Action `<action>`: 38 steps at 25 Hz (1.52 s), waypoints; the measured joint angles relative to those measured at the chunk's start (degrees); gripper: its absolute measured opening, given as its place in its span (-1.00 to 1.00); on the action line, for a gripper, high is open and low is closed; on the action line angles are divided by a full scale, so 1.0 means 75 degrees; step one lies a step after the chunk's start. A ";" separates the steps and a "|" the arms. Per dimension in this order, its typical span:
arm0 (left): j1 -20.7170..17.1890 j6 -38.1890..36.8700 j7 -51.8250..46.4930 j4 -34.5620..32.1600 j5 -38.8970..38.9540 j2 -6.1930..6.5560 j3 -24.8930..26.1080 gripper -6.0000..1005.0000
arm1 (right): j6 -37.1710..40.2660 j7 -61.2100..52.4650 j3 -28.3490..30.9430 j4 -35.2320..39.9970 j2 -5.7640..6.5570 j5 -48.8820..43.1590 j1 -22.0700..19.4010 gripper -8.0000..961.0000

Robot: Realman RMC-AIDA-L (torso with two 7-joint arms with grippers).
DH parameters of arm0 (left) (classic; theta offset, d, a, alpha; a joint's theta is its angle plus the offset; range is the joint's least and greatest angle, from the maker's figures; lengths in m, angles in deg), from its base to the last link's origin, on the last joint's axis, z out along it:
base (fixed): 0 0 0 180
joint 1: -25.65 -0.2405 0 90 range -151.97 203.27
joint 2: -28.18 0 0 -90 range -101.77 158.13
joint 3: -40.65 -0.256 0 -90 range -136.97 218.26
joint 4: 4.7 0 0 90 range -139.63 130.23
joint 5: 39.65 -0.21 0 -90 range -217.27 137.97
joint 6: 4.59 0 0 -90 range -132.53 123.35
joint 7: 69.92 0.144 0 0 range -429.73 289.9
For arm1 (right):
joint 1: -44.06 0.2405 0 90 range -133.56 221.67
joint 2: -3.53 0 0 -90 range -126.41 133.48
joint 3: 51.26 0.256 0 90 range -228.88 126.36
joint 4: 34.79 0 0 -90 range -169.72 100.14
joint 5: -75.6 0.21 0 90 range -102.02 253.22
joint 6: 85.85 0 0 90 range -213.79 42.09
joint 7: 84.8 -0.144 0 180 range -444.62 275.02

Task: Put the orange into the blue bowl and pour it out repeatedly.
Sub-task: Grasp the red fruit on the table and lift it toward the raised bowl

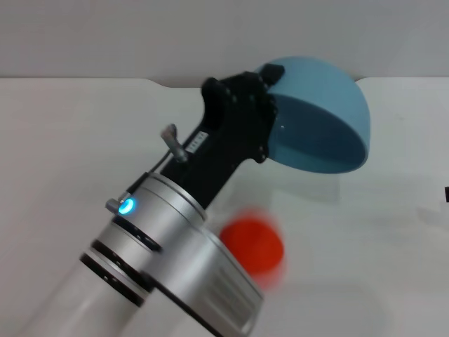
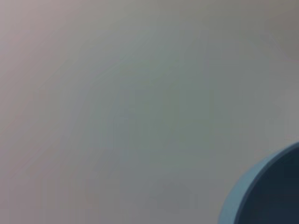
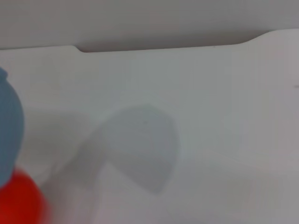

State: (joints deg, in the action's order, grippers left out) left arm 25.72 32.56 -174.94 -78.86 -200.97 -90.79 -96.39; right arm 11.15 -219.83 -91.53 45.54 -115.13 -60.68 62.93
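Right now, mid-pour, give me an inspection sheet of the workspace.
Surface: white table, bare where seen.
Job's things: blue bowl held tipped above the table, mouth facing down; orange out of the bowl, below it, motion-blurred.
Clutter: nothing seen.
Grippers: left gripper clamped on the bowl's rim; right gripper not in view.
Cables: short black cable along the left gripper's wrist.
Surroundings: pale wall behind the table; bowl's shadow on the table.

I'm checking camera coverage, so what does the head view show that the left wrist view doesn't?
Only the head view shows the left hand gripping the tipped blue bowl by its rim, the orange below it, and the table's far edge. Only the left wrist view shows the bowl's rim close up, with nothing else beyond it. Both share the blue bowl and white table.
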 joint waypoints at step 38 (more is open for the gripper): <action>0.3219 -1.6898 -0.5907 -0.0946 0.2793 0.0201 1.0719 -0.99 | -0.0954 0.2508 -0.5043 -0.0763 -0.0013 0.1673 0.1187 0.08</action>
State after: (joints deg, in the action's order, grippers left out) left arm 49.86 -94.17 -219.25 -85.96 -180.02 -89.28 -16.00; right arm 3.99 -201.02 -129.35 39.81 -115.23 -48.14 71.84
